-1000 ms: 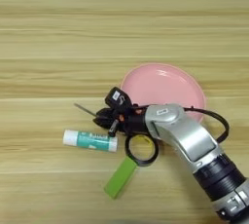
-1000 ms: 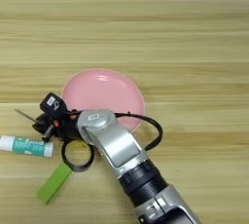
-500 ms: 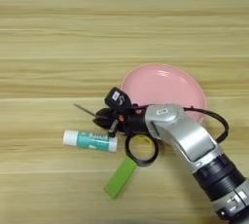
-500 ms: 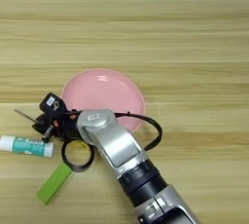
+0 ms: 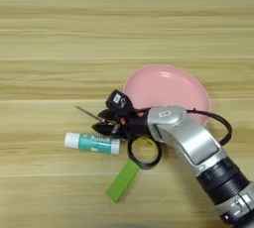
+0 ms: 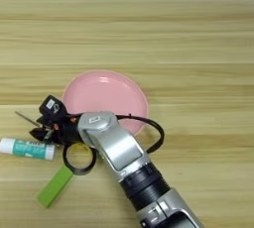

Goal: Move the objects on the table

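Wood-grain desk [image 5: 59,33], left to right: white-and-teal glue stick [image 5: 92,143] lying flat, green block [image 5: 123,181], black ring [image 5: 144,152], pink plate [image 5: 166,93]. Above the glue stick, the black fingers [image 5: 105,115] of the right gripper [image 5: 105,122] sit narrowly about the screwdriver [image 5: 88,114], whose thin shaft projects leftward; whether they clamp it cannot be told.

silver forearm [image 5: 186,140] with black ribbed wrist collar, looping black cable [image 5: 222,125], black two-fingered gripper [image 5: 105,122].

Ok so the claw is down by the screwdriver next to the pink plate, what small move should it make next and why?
Probably opening the fingers wider to let go of the screwdriver. The claw sits low over the screwdriver, whose thin shaft pokes out to its left, just above the glue stick and beside the black ring. Opening wider first should free the screwdriver, leaving it on the table, before the claw moves away. Whether the grip is secure is unclear.
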Robot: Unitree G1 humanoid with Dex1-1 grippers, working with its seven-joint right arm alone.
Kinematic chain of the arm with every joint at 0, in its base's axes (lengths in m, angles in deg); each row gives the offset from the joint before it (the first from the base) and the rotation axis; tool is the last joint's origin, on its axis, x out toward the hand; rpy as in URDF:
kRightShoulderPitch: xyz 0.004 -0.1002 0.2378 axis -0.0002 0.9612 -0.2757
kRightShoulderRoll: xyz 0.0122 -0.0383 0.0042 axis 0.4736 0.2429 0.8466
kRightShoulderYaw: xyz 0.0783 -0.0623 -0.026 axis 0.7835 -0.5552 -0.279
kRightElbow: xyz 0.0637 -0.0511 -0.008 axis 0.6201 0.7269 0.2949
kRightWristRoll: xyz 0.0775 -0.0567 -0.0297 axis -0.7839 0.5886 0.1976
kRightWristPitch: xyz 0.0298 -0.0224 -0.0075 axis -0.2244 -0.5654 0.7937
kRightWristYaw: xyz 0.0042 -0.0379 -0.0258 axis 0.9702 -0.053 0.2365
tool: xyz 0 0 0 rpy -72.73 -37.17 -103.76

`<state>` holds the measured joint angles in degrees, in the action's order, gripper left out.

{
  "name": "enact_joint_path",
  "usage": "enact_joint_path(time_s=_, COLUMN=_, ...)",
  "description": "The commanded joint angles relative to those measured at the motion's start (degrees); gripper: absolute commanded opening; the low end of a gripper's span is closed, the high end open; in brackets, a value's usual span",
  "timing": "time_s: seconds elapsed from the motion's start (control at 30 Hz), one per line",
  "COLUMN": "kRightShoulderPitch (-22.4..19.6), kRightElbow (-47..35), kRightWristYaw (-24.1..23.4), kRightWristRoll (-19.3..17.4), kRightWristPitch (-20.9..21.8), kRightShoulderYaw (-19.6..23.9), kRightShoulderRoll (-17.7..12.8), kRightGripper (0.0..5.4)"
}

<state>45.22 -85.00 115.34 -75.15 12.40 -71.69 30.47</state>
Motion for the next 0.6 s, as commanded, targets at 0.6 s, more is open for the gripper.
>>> enact_joint_path(time_s=0.6, kRightShoulderPitch=-2.0, kRightElbow=-2.1, kRightWristYaw=-0.4, kRightWristRoll=-0.2, kRightWristPitch=1.7, kRightShoulderYaw=1.3, kRightShoulderRoll=0.1, kRightGripper=4.02)
